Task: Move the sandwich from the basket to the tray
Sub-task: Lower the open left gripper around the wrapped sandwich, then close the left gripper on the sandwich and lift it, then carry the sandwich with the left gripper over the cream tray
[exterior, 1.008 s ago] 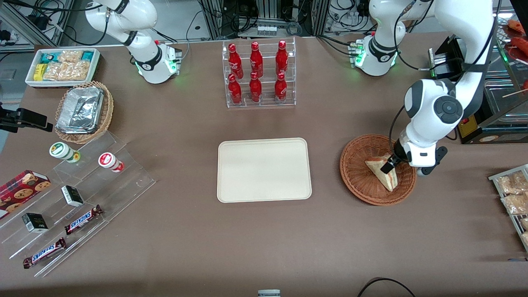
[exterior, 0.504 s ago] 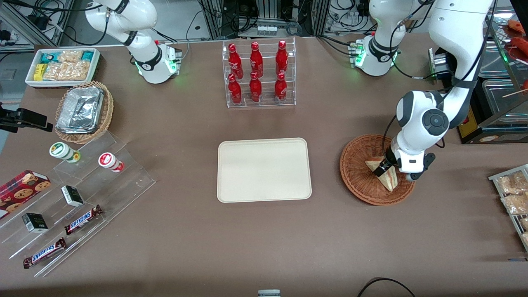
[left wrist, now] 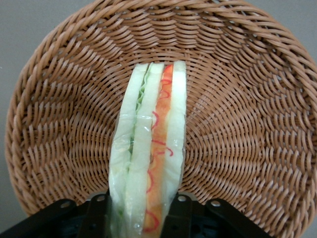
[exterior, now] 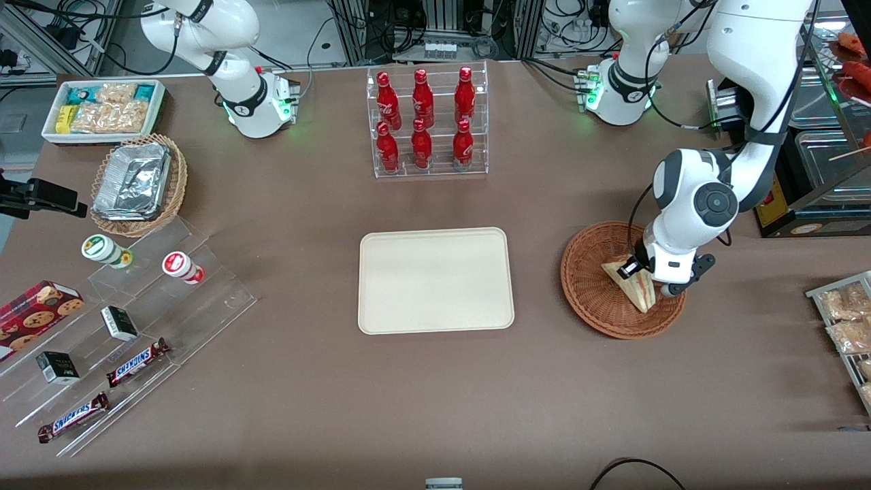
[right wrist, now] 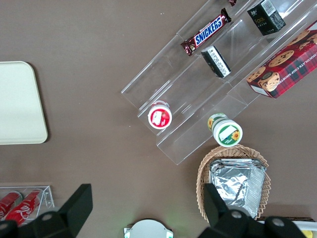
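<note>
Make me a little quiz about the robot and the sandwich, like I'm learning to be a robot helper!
1. True or false: the sandwich lies on the tray.
2. What straddles the sandwich? A) the gripper B) a bottle C) a snack bar
3. Fill in: the basket lies toward the ____ arm's end of the table.

Key: 1 false, it is in the basket; 2 A; 3 working.
</note>
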Robot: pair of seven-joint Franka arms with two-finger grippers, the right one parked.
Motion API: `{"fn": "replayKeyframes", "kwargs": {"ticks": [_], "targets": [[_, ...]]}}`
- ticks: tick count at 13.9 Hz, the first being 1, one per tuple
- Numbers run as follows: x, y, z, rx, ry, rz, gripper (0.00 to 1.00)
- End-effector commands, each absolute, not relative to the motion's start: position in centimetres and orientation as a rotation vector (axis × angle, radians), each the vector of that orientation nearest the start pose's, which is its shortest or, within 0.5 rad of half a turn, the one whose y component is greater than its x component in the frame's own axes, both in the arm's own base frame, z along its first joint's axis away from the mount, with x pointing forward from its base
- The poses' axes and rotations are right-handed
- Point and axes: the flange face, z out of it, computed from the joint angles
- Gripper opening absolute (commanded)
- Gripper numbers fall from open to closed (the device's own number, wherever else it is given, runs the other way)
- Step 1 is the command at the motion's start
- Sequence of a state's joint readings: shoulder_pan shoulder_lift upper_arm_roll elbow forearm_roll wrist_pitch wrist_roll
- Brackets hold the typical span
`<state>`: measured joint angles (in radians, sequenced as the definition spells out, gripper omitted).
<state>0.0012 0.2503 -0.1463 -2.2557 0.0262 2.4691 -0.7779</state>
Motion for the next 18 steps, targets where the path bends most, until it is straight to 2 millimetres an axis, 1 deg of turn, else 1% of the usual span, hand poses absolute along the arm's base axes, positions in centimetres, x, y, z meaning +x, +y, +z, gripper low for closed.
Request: {"fn": "replayKeyframes", "kwargs": {"ticks": [1, 3, 4, 5, 6, 7, 8, 9, 10, 11, 12, 13, 14, 16, 18], "targets": [[54.8, -8.9, 29.6, -3.008, -0.9, 0.032, 0.0], [56.7, -11.0, 33.6, -2.994, -0.849, 0.124, 0.0], [57.7, -12.5, 35.2, -3.0, -0.815, 0.148, 0.0], [58.5, -13.9, 36.0, -3.015, -0.78, 0.152, 0.0], [58.9, -15.6, 36.7, -3.035, -0.738, 0.135, 0.0], [59.0, -17.3, 36.9, -3.05, -0.701, 0.124, 0.0], [59.5, -19.4, 36.8, -3.067, -0.664, 0.115, 0.0], [59.8, -21.6, 36.4, -3.081, -0.619, 0.123, 0.0], [60.2, -24.1, 36.1, -3.1, -0.567, 0.123, 0.0], [60.3, -26.8, 35.3, -3.112, -0.51, 0.135, 0.0], [59.8, -30.5, 34.4, -3.119, -0.429, 0.161, 0.0], [59.5, -33.5, 33.1, -3.121, -0.375, 0.186, 0.0], [59.3, -35.9, 32.4, -3.132, -0.332, 0.19, 0.0], [57.8, -41.1, 31.0, -3.147, -0.234, 0.193, 0.0], [56.4, -45.3, 29.3, -3.141, -0.281, 0.202, 0.0]]}}
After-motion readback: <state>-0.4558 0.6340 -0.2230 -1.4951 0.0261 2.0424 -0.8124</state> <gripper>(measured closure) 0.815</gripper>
